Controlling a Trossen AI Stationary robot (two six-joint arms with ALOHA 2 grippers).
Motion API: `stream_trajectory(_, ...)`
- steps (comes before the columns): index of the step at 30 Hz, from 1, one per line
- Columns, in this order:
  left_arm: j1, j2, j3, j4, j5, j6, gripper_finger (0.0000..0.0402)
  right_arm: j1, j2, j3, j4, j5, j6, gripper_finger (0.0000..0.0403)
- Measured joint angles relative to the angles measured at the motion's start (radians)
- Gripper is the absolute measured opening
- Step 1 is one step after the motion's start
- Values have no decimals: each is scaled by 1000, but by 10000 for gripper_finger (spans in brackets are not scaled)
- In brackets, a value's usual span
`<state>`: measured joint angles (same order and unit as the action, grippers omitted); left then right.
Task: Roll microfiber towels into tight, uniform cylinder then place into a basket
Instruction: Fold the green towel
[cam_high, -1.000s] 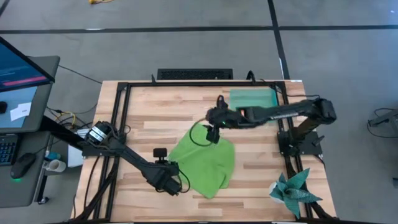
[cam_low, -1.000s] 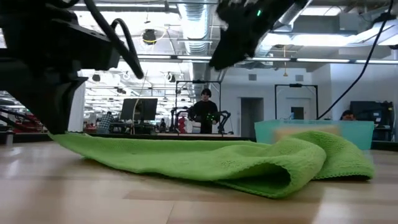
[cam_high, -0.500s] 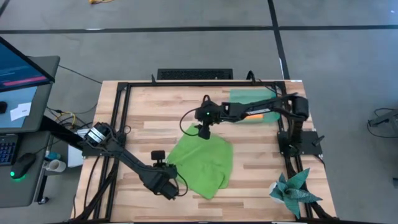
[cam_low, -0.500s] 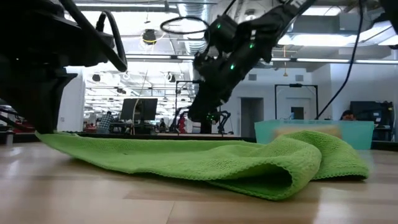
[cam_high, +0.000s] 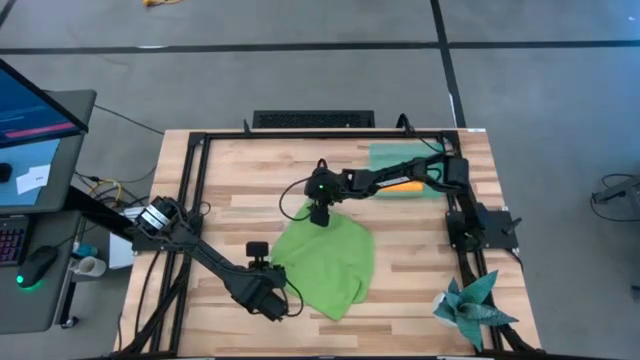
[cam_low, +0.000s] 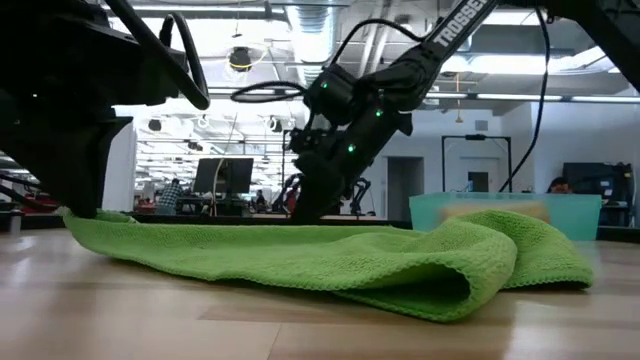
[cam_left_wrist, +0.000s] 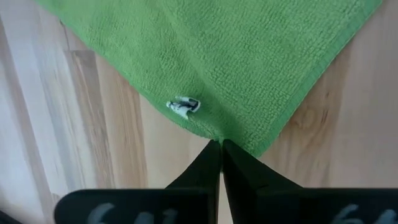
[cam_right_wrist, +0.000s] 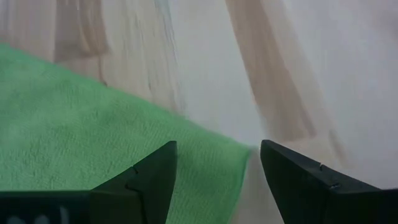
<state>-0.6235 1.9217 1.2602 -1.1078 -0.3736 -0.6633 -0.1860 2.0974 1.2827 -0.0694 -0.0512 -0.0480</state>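
Observation:
A lime green towel (cam_high: 328, 262) lies spread on the wooden table, and in the low view its right side is folded over in a thick hump (cam_low: 500, 255). My left gripper (cam_high: 272, 303) is shut on its near-left corner. My right gripper (cam_high: 318, 215) is open and low over the towel's far corner (cam_right_wrist: 236, 157). One finger stands over the cloth and the other over bare wood; no touch shows. The teal basket (cam_high: 407, 158) stands at the far right, partly under my right arm. Something orange (cam_high: 408, 186) shows at its near edge. My left gripper pinches the green towel's corner edge (cam_left_wrist: 219, 135) between its two shut fingertips, just beside a small white tag (cam_left_wrist: 184, 106). The fingers slant steeply down onto it. The corner sits slightly raised off the wood (cam_low: 82, 216), and the rest of the towel lies on the table.
A dark teal spiky potted plant stands at the near right corner. A black metal frame (cam_high: 195, 190) runs around the tabletop. Bare wood (cam_high: 250, 190) lies left of and beyond the towel. A monitor and desk stand off the table's left side.
My right gripper has come down from high over the table and moved toward the table's left edge, away from the basket, ending low over the green towel's far corner. It has stayed open. The towel keeps its shape.

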Motion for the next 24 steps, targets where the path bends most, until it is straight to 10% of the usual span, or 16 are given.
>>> stream_trajectory(9,0,0,0,8,-30,50,4,21,3,8,-80,-3,59,234)
stream_trajectory(24,1,0,0,7,-52,50,4,78,-15,6,-142,-162,102,11)
